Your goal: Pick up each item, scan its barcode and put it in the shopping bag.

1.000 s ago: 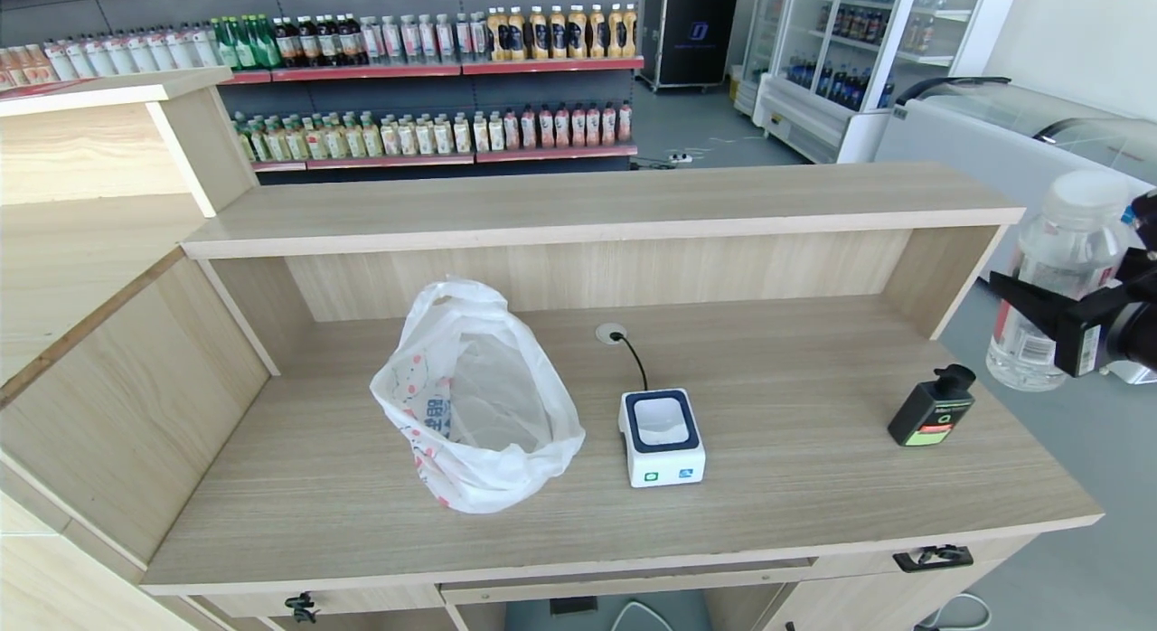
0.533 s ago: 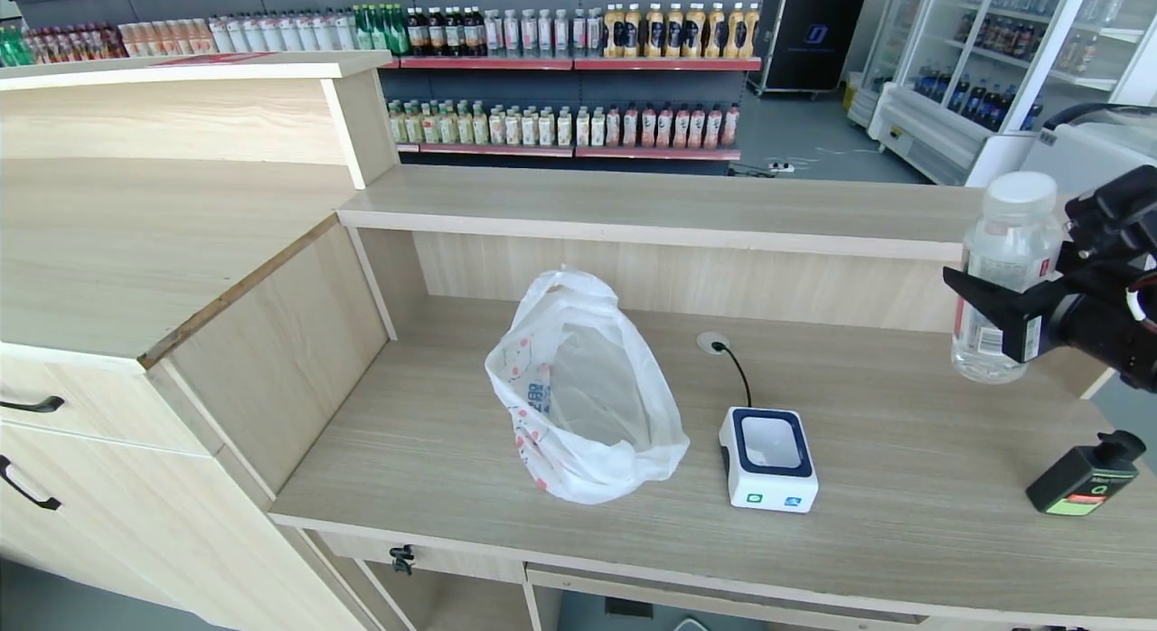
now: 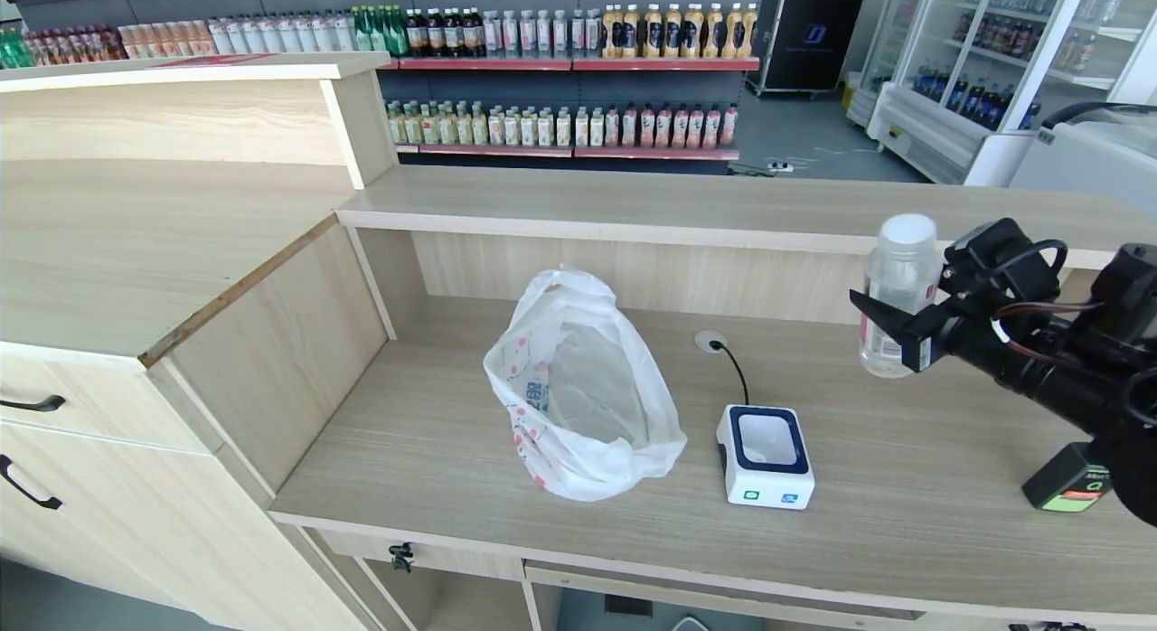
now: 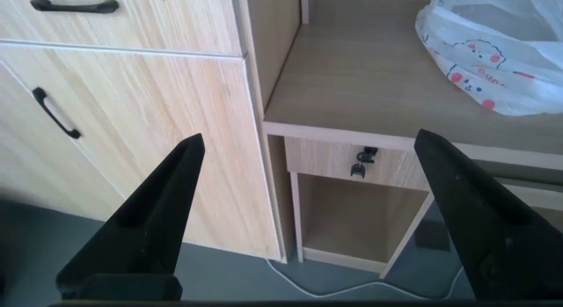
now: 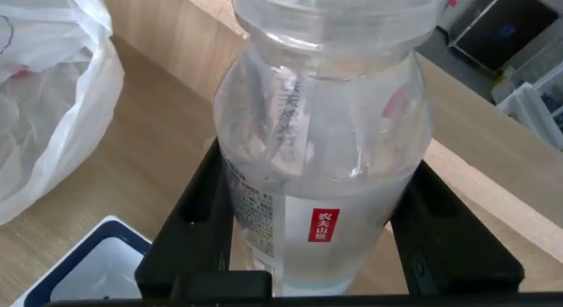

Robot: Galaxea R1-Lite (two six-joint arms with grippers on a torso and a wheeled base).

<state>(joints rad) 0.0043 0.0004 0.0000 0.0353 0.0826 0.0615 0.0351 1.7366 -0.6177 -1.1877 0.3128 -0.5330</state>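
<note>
A clear water bottle [image 3: 895, 292] with a white cap is held upright in my right gripper [image 3: 899, 328], above the counter to the right of the barcode scanner [image 3: 765, 456]. The right wrist view shows the same bottle [image 5: 321, 157] clamped between black fingers [image 5: 189, 219], with the scanner [image 5: 92, 267] and bag [image 5: 48, 96] below. The white shopping bag [image 3: 583, 387] stands open left of the scanner. A small black bottle with a green and red label [image 3: 1067, 479] stands at the counter's right, partly behind my right arm. My left gripper [image 4: 308, 219] hangs open beside the counter's left front, held level, higher than the counter top.
The wooden counter [image 3: 633, 522] has a raised back ledge [image 3: 651, 206] and a tall side panel [image 3: 280, 342] on the left. The scanner's cable [image 3: 734, 373] runs to a grommet behind it. Drawers [image 4: 114, 105] stand left of the counter. Store shelves and fridges lie beyond.
The head camera swung left about a second ago, then held. My right gripper has carried the water bottle leftward and down, over the counter towards the scanner.
</note>
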